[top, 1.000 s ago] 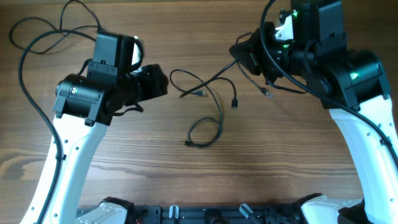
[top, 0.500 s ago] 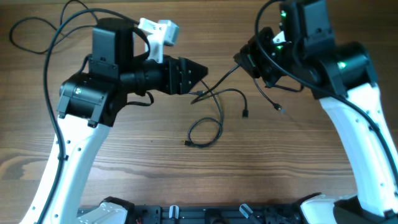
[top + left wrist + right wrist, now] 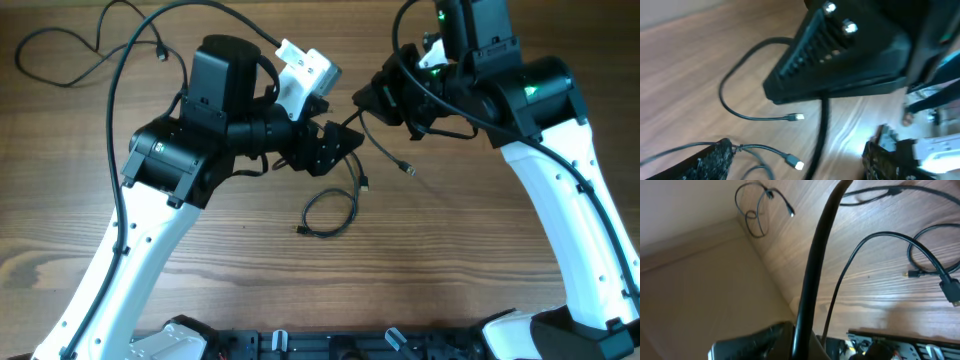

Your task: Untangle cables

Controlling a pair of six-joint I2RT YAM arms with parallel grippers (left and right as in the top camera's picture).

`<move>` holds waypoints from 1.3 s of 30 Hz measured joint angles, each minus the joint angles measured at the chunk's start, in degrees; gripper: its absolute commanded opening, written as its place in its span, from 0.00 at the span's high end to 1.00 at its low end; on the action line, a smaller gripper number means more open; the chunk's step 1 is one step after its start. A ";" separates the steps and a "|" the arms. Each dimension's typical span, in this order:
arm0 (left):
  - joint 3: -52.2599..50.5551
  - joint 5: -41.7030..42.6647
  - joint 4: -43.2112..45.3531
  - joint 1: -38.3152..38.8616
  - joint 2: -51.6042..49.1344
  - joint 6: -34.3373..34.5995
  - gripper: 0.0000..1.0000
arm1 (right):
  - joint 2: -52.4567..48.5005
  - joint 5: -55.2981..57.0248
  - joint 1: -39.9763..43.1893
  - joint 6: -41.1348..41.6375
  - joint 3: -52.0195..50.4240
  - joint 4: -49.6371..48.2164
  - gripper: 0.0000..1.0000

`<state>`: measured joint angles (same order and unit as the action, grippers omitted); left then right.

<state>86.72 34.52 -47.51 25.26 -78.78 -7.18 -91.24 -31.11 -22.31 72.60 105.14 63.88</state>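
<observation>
The cables [image 3: 304, 214] are being borne near the middle of the counter [image 3: 480, 260], one strand being pinched by the closed right fingers [image 3: 378, 98]. The left fingers [image 3: 715, 157] are being held wide apart beside that strand.

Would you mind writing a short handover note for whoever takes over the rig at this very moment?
Left gripper: open, holding nothing, high over the middle of the tangle.
Right gripper: shut, apparently on one cable that runs down from it to a free plug end.
Other strands: on the table between the grippers, with a coiled loop lying flat just below the left gripper.
Done: one strand is taken up on the right.
Left: the strands under the left gripper look crossed and are not yet separated. A likely next step is a left grasp on the strand held on the right, then the right gripper letting go.
</observation>
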 measured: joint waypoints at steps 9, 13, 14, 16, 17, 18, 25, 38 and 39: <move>0.00 -1.92 0.24 0.00 -0.02 -4.81 0.36 | 0.00 -0.66 -0.07 0.00 0.00 -0.87 0.95; 0.00 0.85 3.21 0.00 -0.02 -5.29 0.43 | 0.00 -0.63 -0.07 0.00 0.00 0.22 0.95; 0.00 1.42 3.54 0.00 -0.02 -5.40 0.42 | 0.00 -0.63 -0.07 0.00 0.00 0.35 0.95; 0.00 2.62 3.65 0.00 -0.02 -5.53 0.43 | 0.00 -0.63 -0.07 -0.02 0.00 0.42 0.96; 0.00 3.13 3.65 0.00 -0.02 -5.55 0.46 | 0.00 -0.63 -0.07 0.00 0.00 0.44 0.95; 0.00 3.34 3.63 0.00 -0.02 -5.62 0.47 | 0.00 -0.66 -0.07 -0.02 0.00 0.42 0.96; 0.00 3.98 2.12 1.09 -0.02 -5.66 0.58 | 0.00 -0.83 -0.07 0.00 0.00 0.44 0.96; 0.00 3.69 2.16 1.49 -0.02 -5.73 0.94 | 0.00 -2.54 -0.07 -0.87 0.00 0.87 0.96; 0.00 3.67 2.14 1.49 -0.02 -5.64 0.93 | 0.00 -2.56 -0.07 -0.87 0.00 0.87 0.96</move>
<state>86.72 38.20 -45.36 26.74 -78.81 -12.82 -91.24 -33.67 -22.37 71.72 105.14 64.75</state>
